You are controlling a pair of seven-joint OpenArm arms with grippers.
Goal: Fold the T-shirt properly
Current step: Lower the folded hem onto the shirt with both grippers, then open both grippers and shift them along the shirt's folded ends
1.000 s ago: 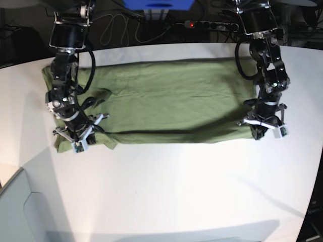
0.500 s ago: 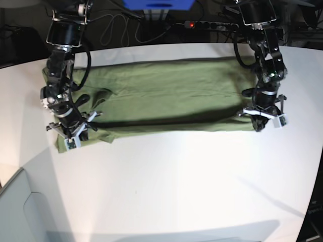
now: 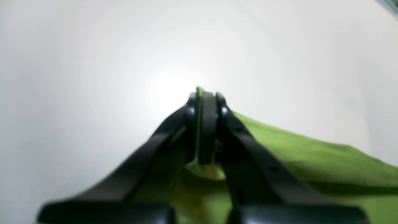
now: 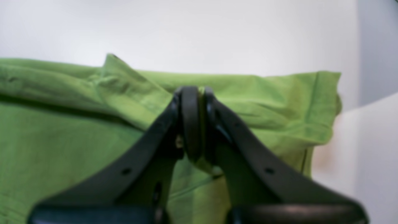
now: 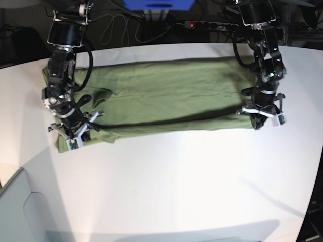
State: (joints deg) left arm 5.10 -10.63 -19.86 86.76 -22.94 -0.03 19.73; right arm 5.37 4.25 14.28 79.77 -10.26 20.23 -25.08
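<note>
a: what are the two claws doing?
b: the left gripper (image 3: pixel 203 102) is pinching the soft green wrinkly t-shirt (image 5: pixel 166 101) at one end. the right gripper (image 4: pixel 194 99) is pinching it at the other.
a: where is the shirt lying?
b: it is lying stretched long across the smooth white table (image 5: pixel 176 186).
</note>
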